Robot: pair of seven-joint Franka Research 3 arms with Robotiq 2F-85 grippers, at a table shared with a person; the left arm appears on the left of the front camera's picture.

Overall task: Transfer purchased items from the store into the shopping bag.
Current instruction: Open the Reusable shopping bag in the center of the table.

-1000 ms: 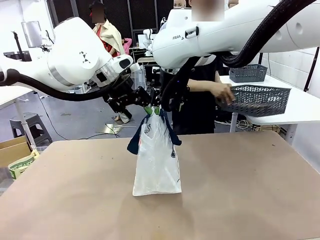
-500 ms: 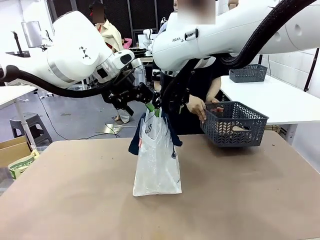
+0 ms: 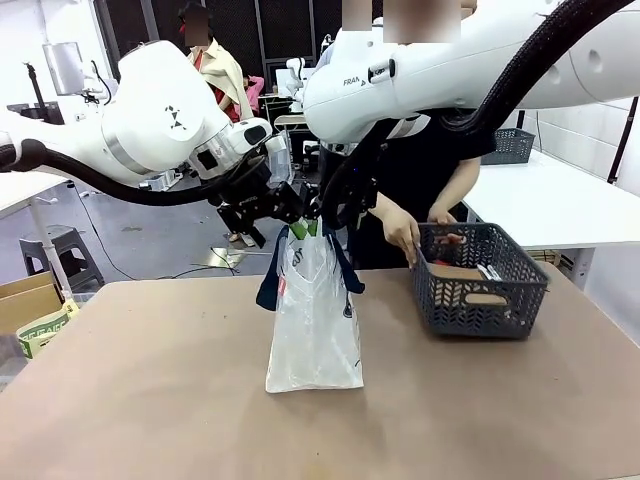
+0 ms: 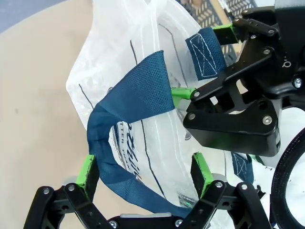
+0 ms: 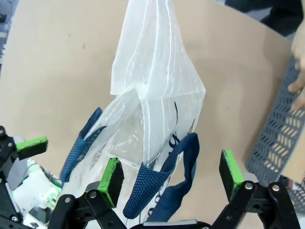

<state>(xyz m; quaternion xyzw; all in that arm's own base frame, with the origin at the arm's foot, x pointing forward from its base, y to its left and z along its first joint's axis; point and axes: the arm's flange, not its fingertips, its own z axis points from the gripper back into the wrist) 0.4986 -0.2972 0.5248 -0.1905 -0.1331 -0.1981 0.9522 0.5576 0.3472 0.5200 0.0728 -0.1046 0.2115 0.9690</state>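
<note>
Worktop (image 3: 150,400): a wide brown surface, shared by two white robot arms on the near side and a person on the far side.
Person: stands behind the worktop, with both hands on a basket.
Shopping bag (image 3: 315,320): clear plastic with navy lettering. It stands upright at mid-worktop with its top held up between the two robot hands.
Basket (image 3: 480,285): dark grey lattice. It looks set down on the worktop just right of the bag and does not touch it.
Left hand (image 4: 144,172): its fingers are spread wide and clamp nothing. A navy strap (image 4: 133,95) loops across them.
Right hand (image 5: 171,171): its fingers are likewise spread wide. The other strap hangs between them against the bag's upper edge.
Purchased items (image 3: 460,270): they lie in the basket, one tan and flat, with a touch of red behind it. The rest are too small to make out.
Step in hand: by the look of it, the bag's mouth is being held up and apart while the goods arrive. Nothing seems to be in the bag yet.
Next move: it likely calls for the mouth to be kept wide and steady while the first item is lifted across from the basket.
Change: a second ago the person held the basket aloft, off by the far white table. Now it sits beside the bag. The bag and both robot hands have barely moved.
</note>
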